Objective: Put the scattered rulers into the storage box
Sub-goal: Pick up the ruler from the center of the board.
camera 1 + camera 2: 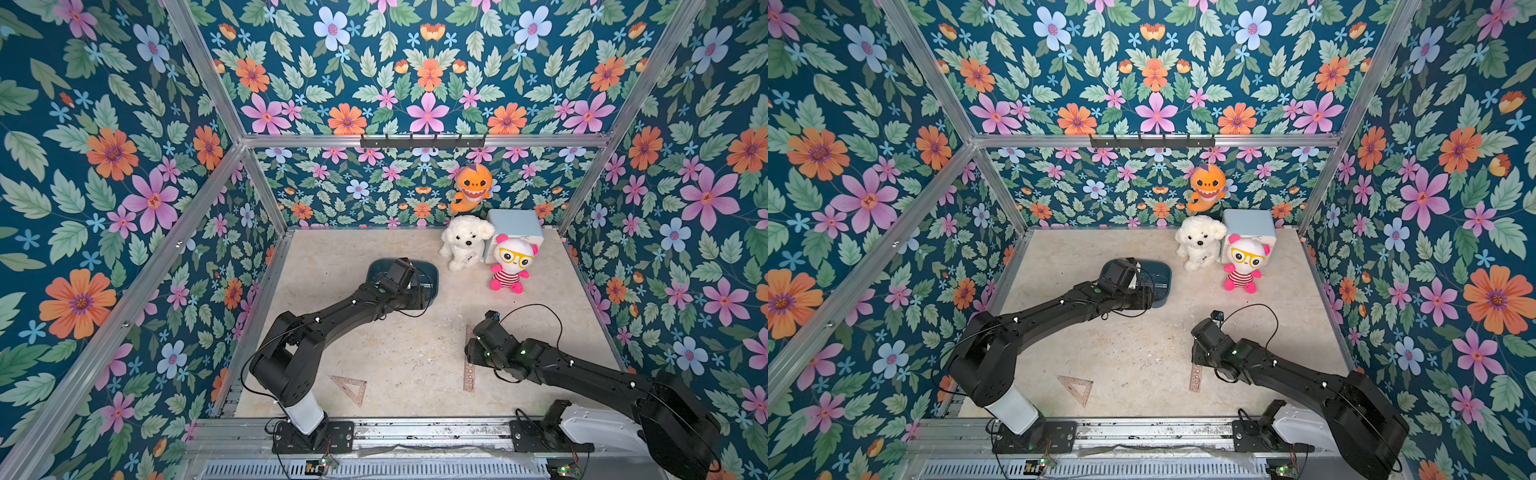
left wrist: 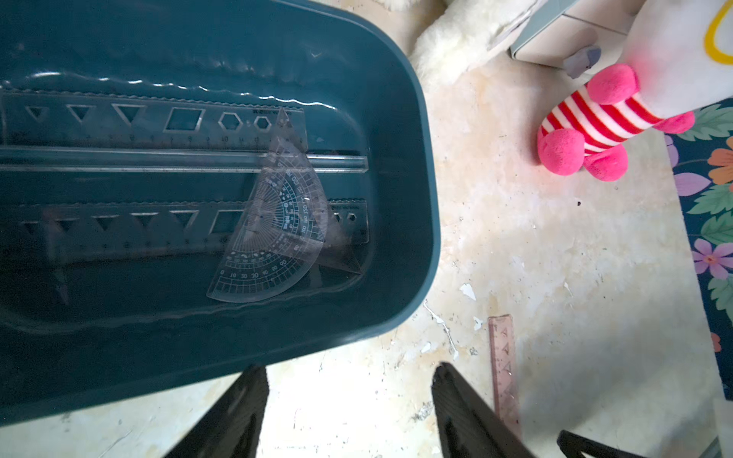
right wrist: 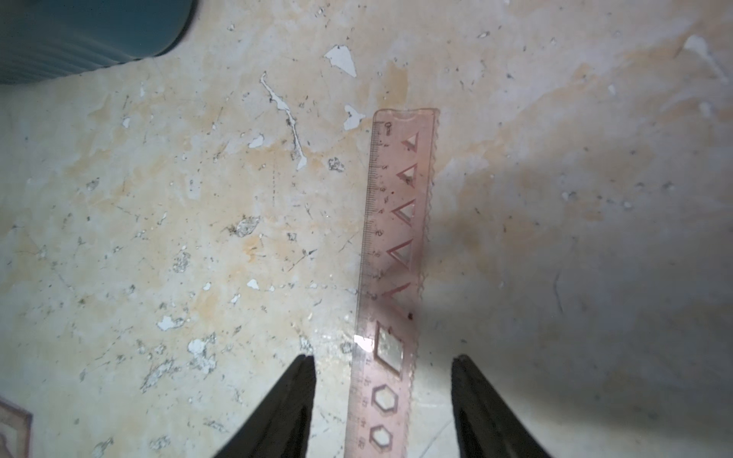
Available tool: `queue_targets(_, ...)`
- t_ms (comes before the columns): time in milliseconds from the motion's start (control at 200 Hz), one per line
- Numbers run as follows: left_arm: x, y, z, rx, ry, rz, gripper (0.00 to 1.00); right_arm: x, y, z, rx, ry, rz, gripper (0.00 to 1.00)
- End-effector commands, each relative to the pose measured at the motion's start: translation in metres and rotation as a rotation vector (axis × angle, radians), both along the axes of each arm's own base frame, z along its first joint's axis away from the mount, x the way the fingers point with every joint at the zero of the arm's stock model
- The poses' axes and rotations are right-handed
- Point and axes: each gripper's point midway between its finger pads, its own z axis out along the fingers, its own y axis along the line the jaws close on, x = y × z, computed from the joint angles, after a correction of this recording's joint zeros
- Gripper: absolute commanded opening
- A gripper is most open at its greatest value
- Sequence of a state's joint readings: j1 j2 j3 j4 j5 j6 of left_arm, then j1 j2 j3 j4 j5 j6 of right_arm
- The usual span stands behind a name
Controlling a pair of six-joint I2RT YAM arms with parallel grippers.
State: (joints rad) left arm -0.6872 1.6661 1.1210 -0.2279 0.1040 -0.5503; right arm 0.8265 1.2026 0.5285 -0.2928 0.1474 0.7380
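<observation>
Stencil ruler (image 3: 396, 246) lying loose inside open right hand (image 3: 383, 357), left hand (image 2: 350, 366) open, empty, by storage box (image 2: 430, 222) rim

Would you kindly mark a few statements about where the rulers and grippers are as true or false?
1. The protractor lies inside the storage box. True.
2. The right gripper is shut on the straight ruler. False: its jaws stand open on either side of it, and it lies flat on the table.
3. A set square lies on the table, outside the storage box. True.
4. The left gripper holds a ruler. False: it is open and empty.
</observation>
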Motion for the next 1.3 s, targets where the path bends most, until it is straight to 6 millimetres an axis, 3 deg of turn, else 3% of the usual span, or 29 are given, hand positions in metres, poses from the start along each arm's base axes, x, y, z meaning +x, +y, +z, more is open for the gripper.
queue_targets(0, 0.001, 0.003, 0.0, 0.008, -0.014, -0.001, 0.72, 0.008, -0.005, -0.003, -0.062, -0.02, -0.026, 0.62)
queue_targets(225, -0.001, 0.014, -0.009, 0.009, 0.011, 0.012, 0.72, 0.012, 0.0, -0.017, -0.115, 0.004, -0.001, 0.66)
queue_targets(765, -0.001, 0.018, -0.02, 0.009, 0.044, 0.016, 0.71, 0.028, 0.045, -0.028, -0.064, 0.007, 0.16, 0.39)
queue_targets(915, -0.001, 0.017, -0.02, 0.009, 0.049, 0.013, 0.71, 0.031, 0.076, -0.023, 0.027, -0.018, 0.289, 0.3)
queue_targets(1060, -0.005, 0.013, -0.018, -0.004, 0.061, -0.018, 0.7, 0.021, 0.106, -0.017, 0.137, -0.028, 0.453, 0.29)
queue_targets(1155, -0.012, 0.003, -0.017, -0.038, 0.079, -0.073, 0.62, 0.014, 0.11, -0.01, 0.167, -0.038, 0.514, 0.35)
queue_targets(1295, -0.03, -0.023, -0.018, -0.052, 0.114, -0.191, 0.53, 0.009, 0.104, 0.019, 0.207, -0.113, 0.521, 0.42)
